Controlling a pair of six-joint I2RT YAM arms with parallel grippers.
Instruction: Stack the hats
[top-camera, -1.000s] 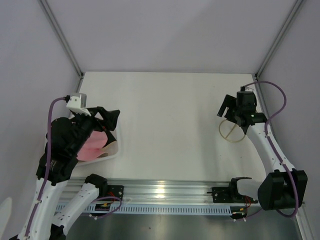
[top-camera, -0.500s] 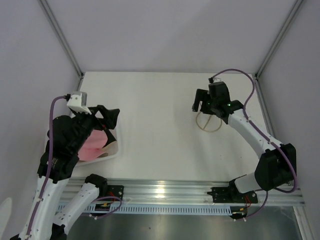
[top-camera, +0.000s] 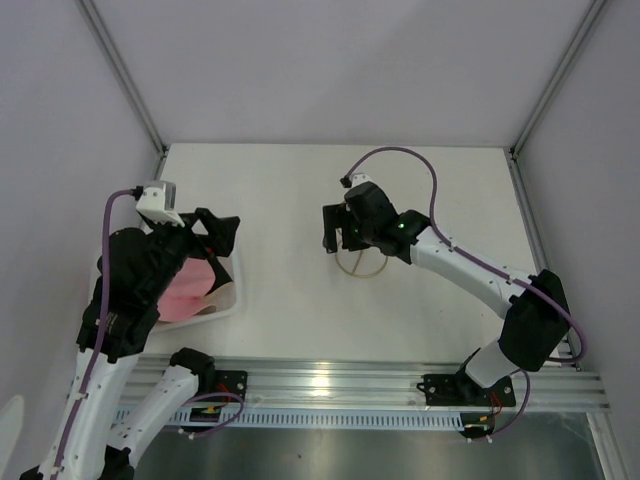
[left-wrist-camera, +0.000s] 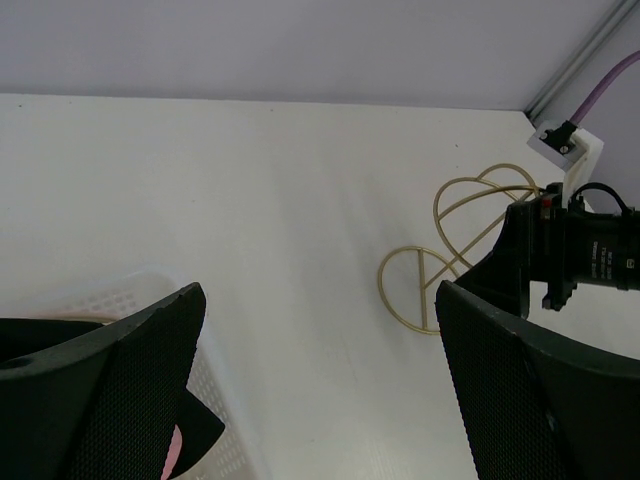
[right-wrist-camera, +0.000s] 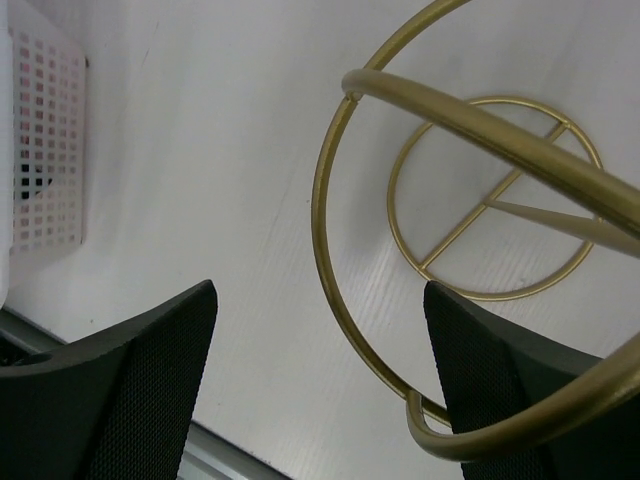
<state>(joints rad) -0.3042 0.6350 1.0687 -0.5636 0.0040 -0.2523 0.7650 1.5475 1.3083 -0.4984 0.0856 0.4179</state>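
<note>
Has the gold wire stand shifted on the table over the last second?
Yes. The gold wire stand has travelled leftward with the right gripper, from near the table's right edge toward the white basket.

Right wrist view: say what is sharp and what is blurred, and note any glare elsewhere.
Right wrist view: the gold wire stand is crisp at its base ring, its near loop and the dark fingers softer. Top external view: a bright glare spot on the aluminium rail. Left wrist view: even light, no glare.

Gold wire stand (top-camera: 362, 262) (tilted), white basket (top-camera: 228, 300)
</note>
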